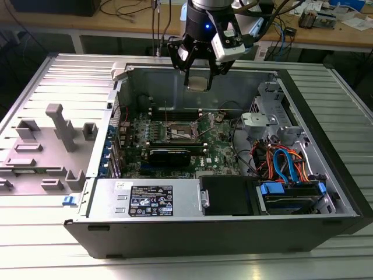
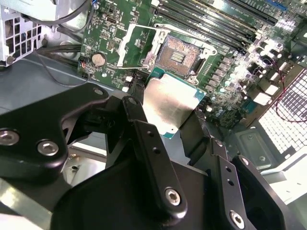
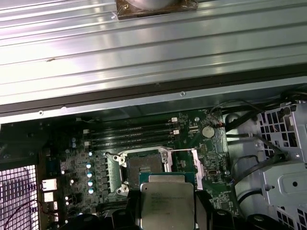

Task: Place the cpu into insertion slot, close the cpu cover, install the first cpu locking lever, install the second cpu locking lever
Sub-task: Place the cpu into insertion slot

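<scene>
1. Pincer state. In the exterior view, the pincer (image 1: 199, 80) sits in the upper centre of the frame and is closed on the cpu (image 1: 199, 83). In the second wrist view, I see black fingers (image 2: 140, 125) clamping the cpu (image 2: 168, 103) by 2 opposite edges. Its silver top and several green corners are left bare.

2. Position of the cpu. In the exterior view, the chip hangs high above the open computer case (image 1: 326, 146), near the case's far wall. It is well clear of the motherboard (image 1: 221, 149), and I see open air on every side of it.

3. Insertion slot. The insertion slot (image 1: 180, 131) lies at the centre of the board, lower in the frame than the chip. In both wrist views, its dark centre is uncovered ( (image 2: 178, 53), (image 3: 144, 170)).

4. Cover. The cpu cover (image 2: 136, 45) is swung open to the coin-cell (image 2: 98, 59) side of the slot, and its square window shows board beneath it.

5. Edges near the slot. In the first wrist view, the memory slots (image 3: 129, 136) run parallel to the socket rim and just beside it.

6. Surroundings. The ribbed counter (image 1: 58, 76) carries a grey fixture (image 1: 58, 125) at the exterior view's left, close beside the case.
</scene>
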`<state>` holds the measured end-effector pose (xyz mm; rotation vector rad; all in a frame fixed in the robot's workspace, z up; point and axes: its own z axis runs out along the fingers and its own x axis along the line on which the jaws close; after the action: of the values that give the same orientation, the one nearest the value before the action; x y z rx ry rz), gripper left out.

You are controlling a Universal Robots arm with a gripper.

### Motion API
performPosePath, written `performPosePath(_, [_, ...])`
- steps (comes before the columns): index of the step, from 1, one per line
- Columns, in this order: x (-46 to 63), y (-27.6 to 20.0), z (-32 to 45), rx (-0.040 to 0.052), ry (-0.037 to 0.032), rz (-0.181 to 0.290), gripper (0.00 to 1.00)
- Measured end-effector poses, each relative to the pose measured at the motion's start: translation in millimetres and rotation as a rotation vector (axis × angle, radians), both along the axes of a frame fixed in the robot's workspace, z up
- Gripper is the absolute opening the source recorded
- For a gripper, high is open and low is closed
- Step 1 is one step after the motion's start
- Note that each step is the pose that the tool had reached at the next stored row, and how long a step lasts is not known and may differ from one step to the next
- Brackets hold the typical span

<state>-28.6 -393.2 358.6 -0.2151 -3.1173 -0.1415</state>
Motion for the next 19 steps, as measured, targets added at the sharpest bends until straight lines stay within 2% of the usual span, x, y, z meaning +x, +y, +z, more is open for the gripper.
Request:
performPosePath(8, [0.0, 0.0, -0.8, 0.0000, 0.0001, -0.080, 0.54])
performPosePath(19, [0.0, -0.4, -0.9, 0.0000, 0.0000, -0.088, 0.54])
